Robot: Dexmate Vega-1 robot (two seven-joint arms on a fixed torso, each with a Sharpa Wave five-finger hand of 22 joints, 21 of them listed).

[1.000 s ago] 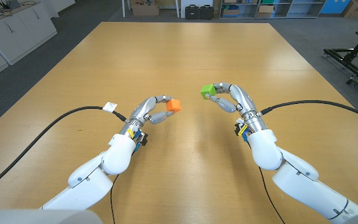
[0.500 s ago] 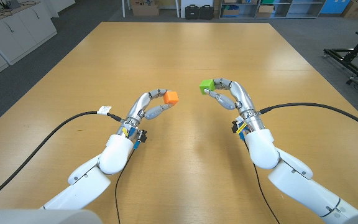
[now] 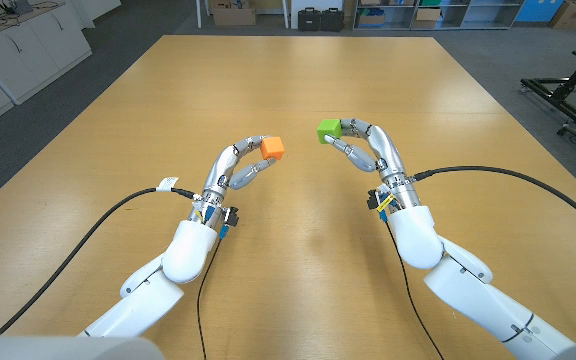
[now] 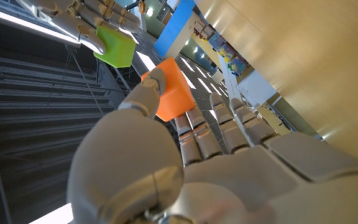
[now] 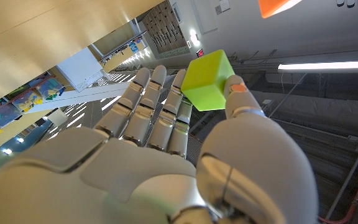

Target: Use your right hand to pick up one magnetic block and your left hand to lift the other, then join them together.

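Note:
My left hand [image 3: 236,166] pinches the orange block [image 3: 272,149] between thumb and fingers, lifted above the wooden table [image 3: 298,80]. My right hand [image 3: 371,148] pinches the green block [image 3: 328,130] the same way, also off the table. The two blocks face each other across a gap about two blocks wide, the green one slightly farther from me. In the left wrist view the orange block [image 4: 171,91] sits at my fingertips with the green block [image 4: 117,45] and the right hand's fingers [image 4: 79,18] beyond it. The right wrist view has the green block [image 5: 207,81] and a corner of the orange block [image 5: 278,6].
Black cables [image 3: 88,230] trail from both wrists across the table, the right one [image 3: 508,175] running off to the side. A white tag [image 3: 168,184] hangs on the left cable. Boxes and shelves [image 3: 368,15] stand beyond the table's far edge.
Both hands have risen and moved away from me with their blocks. The orange and green blocks now sit about as far apart as a second ago.

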